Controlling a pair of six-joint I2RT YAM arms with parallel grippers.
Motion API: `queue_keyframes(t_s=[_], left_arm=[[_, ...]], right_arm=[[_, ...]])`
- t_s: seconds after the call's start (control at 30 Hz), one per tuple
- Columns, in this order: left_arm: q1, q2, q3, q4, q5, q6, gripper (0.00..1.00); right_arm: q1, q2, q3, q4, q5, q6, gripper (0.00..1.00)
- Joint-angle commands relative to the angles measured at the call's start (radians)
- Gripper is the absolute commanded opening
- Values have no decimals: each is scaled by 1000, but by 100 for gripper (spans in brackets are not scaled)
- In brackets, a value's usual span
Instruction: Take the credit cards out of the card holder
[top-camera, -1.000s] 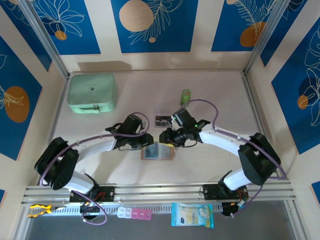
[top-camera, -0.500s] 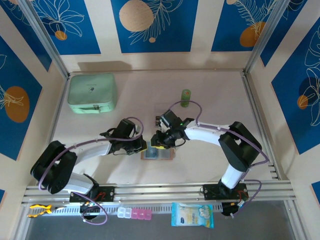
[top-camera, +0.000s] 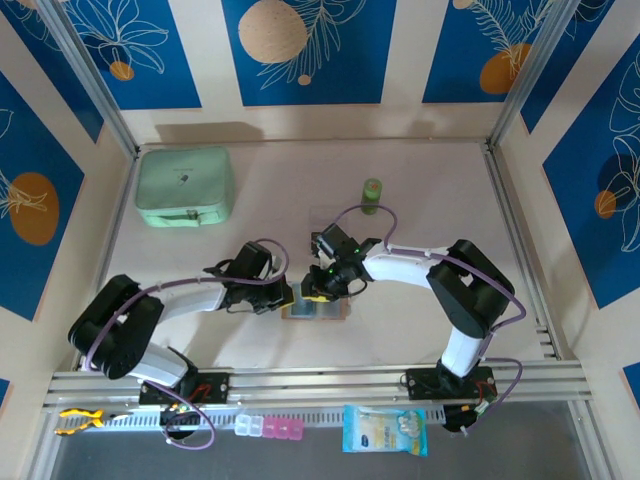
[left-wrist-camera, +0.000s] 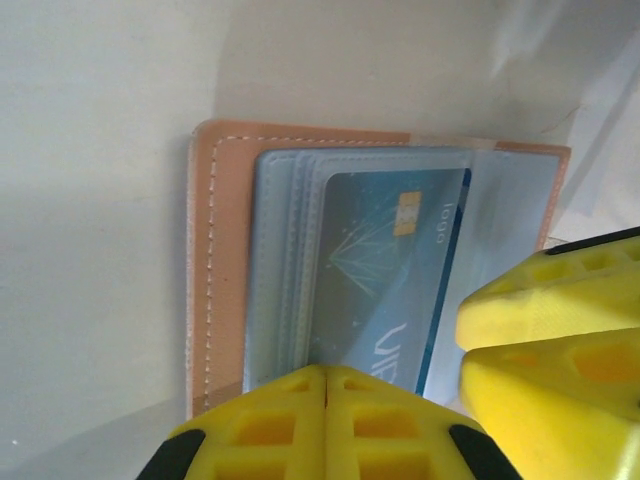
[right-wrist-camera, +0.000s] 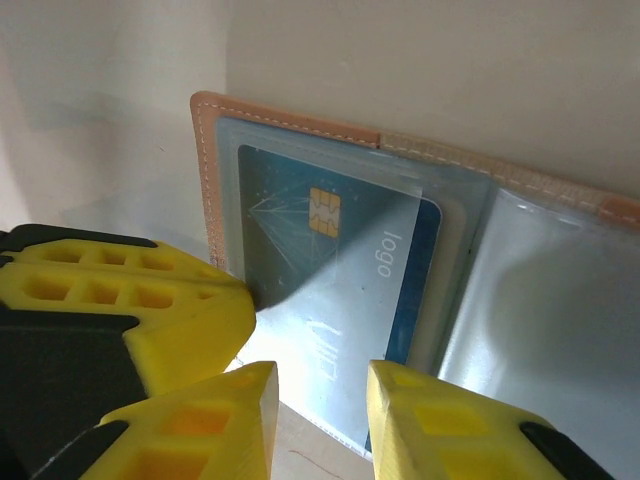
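The card holder (top-camera: 330, 312) lies open on the table, tan-pink border (left-wrist-camera: 225, 260) around grey-blue clear pockets. A blue credit card (left-wrist-camera: 385, 270) with a gold chip sits in a left-hand pocket, also clear in the right wrist view (right-wrist-camera: 340, 270). My left gripper (top-camera: 284, 296) is shut, its joined fingertips (left-wrist-camera: 326, 385) pressing on the holder's edge by the pocket stack. My right gripper (top-camera: 318, 286) is open, with one finger (right-wrist-camera: 235, 420) on each side of the blue card's near edge (right-wrist-camera: 320, 395). Other cards are hidden.
A mint-green zip pouch (top-camera: 186, 186) sits at the back left. A small green bottle (top-camera: 372, 194) stands behind the right arm, and a clear box (top-camera: 322, 217) lies just behind the grippers. Small items rest along the front rail (top-camera: 385, 430).
The right gripper has swung left and down onto the open holder, its arm folding inward. The left gripper shifted slightly and stays at the holder's left edge.
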Motion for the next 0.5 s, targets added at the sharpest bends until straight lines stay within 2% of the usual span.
queue_keyframes(t_s=[0.0, 0.47], left_arm=[[13, 9, -17, -15, -2, 21, 3], [22, 6, -22, -24, -1, 28, 2]], right_arm=[[7, 24, 39, -29, 9, 0, 30], [19, 40, 49, -80, 61, -2, 29]])
